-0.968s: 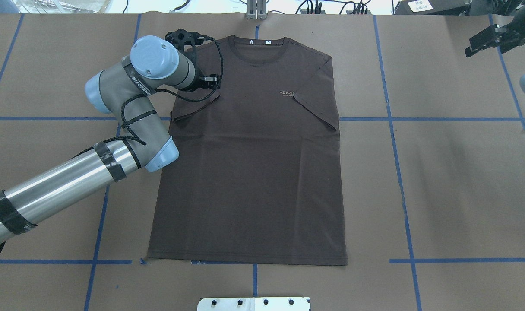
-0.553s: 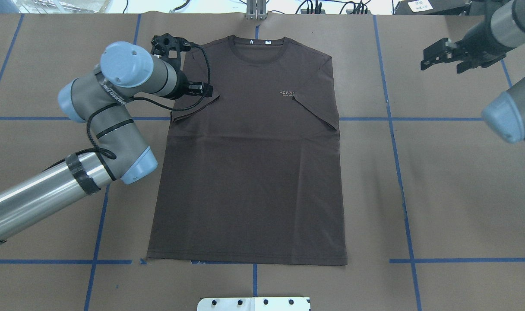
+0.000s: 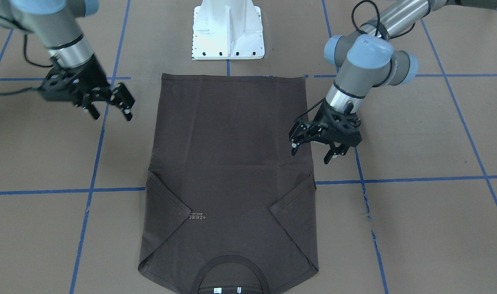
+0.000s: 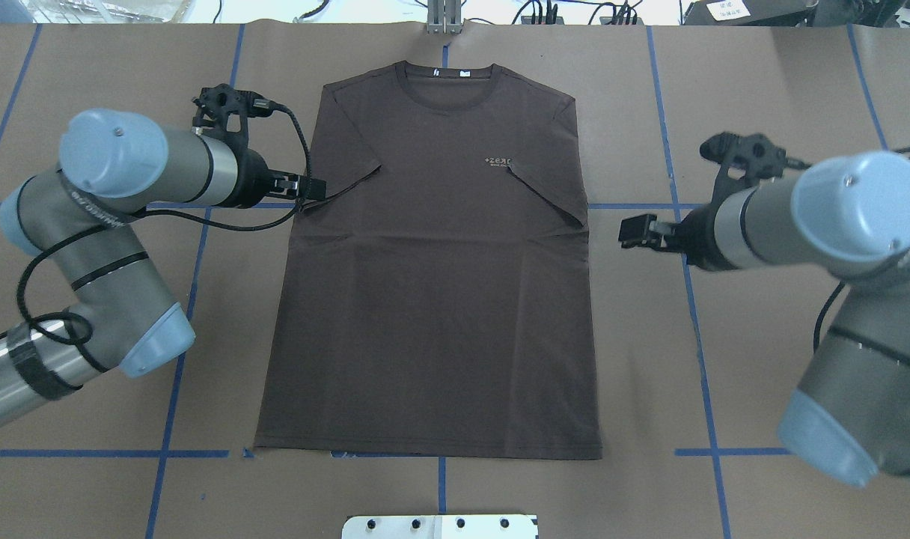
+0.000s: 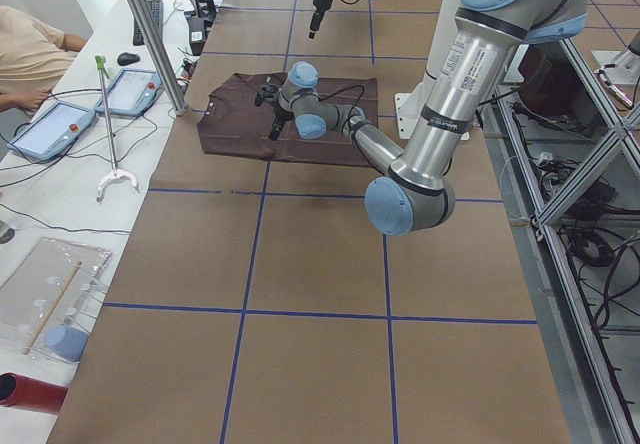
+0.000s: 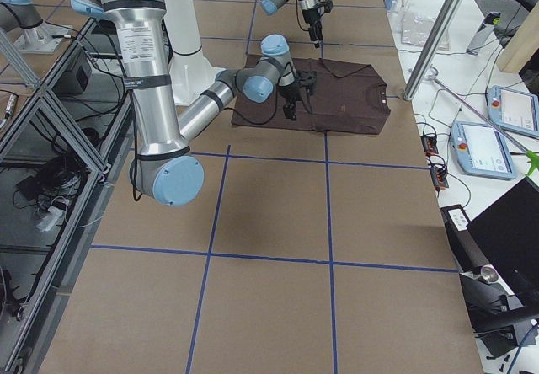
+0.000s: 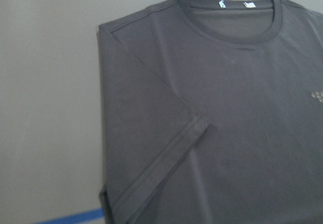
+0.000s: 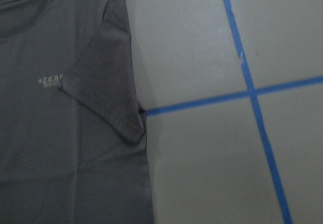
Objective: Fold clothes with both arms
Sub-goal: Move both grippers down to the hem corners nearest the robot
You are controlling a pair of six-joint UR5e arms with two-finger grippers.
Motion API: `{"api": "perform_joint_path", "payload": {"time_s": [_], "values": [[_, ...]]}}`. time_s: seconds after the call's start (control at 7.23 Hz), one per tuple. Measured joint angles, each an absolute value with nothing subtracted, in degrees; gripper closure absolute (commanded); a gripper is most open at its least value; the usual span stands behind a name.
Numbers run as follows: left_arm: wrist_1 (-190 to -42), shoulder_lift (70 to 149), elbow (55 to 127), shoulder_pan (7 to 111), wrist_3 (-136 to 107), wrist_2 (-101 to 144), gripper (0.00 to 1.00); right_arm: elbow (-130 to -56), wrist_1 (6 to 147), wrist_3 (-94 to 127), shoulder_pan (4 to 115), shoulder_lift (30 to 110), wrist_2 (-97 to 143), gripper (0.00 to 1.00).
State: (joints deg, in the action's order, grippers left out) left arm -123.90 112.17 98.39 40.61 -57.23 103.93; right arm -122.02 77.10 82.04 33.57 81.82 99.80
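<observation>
**L gripper (image 3: 310, 154) backed off T-shirt (image 4: 432, 299); R gripper (image 3: 112, 116) moved in beside it.**
Both spread, empty, flanking it, sleeves tucked. You're prob set for body fold.

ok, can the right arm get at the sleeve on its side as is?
Probably yes. The right pincer hangs open just off the T-shirt's edge, and nothing stands between it and the folded-in sleeve.
</observation>
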Motion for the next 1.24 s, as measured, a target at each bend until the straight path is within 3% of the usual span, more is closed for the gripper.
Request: {"api": "perform_joint_path", "payload": {"time_s": [0.28,0.41,0.55,0.69,1.24], "values": [[-124.18,101.60,108.29,36.46,-61.90,103.46,0.00,-128.28,76.71,94.74,18.48,86.04,87.52,0.05],[-124.24,96.82,112.40,33.37,-65.18,102.72,0.07,-130.08,76.67,99.17,12.94,88.27,83.08,0.05],[-124.25,93.25,115.39,29.18,-69.87,100.83,0.31,-131.64,76.65,101.55,9.15,90.31,79.90,0.05],[-124.14,91.39,116.69,23.91,-76.36,97.46,0.45,-132.60,76.64,102.55,7.23,91.60,78.40,0.03],[-120.93,90.69,115.81,12.85,-89.97,89.83,0.45,-133.68,76.64,102.99,6.21,92.89,77.51,0.03]]}}
